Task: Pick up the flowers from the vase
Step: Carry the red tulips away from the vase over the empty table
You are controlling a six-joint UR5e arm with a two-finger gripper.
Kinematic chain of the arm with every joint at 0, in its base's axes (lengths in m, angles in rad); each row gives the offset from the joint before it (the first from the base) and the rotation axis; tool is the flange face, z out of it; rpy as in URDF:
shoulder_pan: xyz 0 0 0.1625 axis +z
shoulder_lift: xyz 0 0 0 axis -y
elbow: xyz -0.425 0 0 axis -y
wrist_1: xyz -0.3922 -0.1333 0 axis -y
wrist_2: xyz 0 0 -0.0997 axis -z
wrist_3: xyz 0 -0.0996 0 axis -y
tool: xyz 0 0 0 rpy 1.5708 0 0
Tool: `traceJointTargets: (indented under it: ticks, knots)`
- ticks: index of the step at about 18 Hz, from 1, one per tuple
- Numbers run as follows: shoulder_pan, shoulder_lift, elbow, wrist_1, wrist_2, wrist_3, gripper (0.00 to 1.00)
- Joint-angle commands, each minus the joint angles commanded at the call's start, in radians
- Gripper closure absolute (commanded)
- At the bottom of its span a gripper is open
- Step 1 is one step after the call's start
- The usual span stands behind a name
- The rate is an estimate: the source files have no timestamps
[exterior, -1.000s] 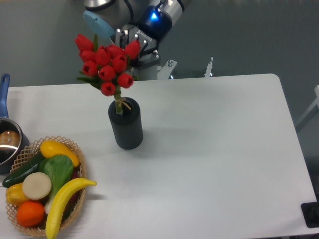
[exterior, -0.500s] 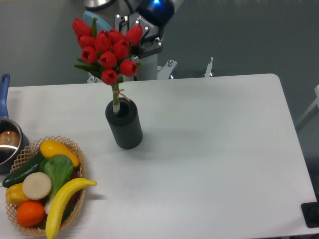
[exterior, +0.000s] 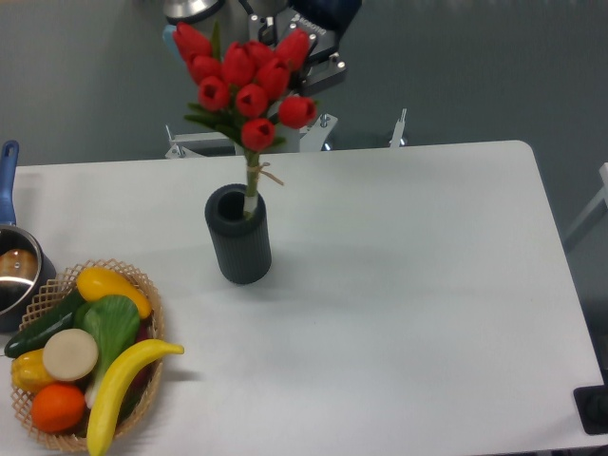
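One pincer [exterior: 285, 43] — seemingly gripping the flowers [exterior: 249, 90] — stems barely inside the vase [exterior: 239, 236].

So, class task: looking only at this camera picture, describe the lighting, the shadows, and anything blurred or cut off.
Fixed camera view: lighting is soft and even, with no strong glare on the white table. The vase casts only a faint shadow to its right. The tulips look slightly blurred. The gripper is mostly hidden behind them and cropped by the top edge. The pot is cut off at left.
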Motion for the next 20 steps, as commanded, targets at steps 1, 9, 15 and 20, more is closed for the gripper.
traceJointTargets:
  ticks: [1,9,15,20]
  knots:
    - [0.019,-0.02,0.017,0.002,0.006,0.008,1.0]
    - [0.052,-0.275,0.164,0.002,0.325,0.219,1.0]
    - [0.014,-0.278,0.201,0.003,0.503,0.325,1.0]
    - [0.02,-0.4,0.293,0.002,0.739,0.43,1.0]
